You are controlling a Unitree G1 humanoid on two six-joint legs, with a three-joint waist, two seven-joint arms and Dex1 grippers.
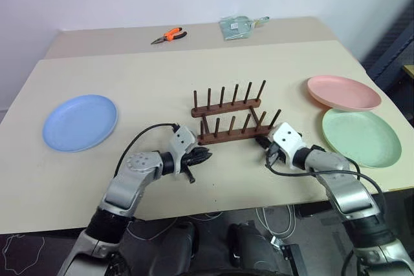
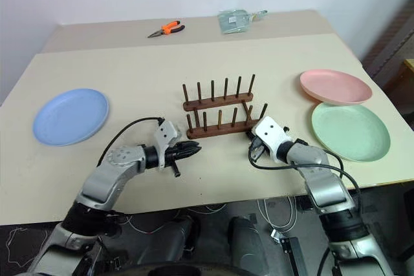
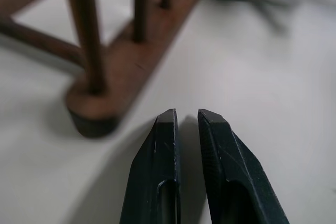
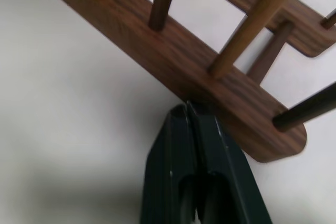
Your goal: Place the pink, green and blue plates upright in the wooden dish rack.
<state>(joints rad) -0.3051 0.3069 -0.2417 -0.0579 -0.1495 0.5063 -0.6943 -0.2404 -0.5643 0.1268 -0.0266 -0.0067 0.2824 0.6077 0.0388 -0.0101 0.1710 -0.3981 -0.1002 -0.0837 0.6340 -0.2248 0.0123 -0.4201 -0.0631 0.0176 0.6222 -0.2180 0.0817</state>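
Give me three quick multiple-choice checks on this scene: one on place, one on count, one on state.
1. Where does the blue plate lie?
A. left of the rack
B. in the rack
C. under the green plate

2. How many plates stand in the rack?
A. two
B. one
C. none

3. How is the right end effector?
A. open wide
B. shut, empty
C. shut on the pink plate

Key:
1 A: it lies flat, far left.
2 C: all three lie on the table.
3 B: fingers together at the rack's base bar.
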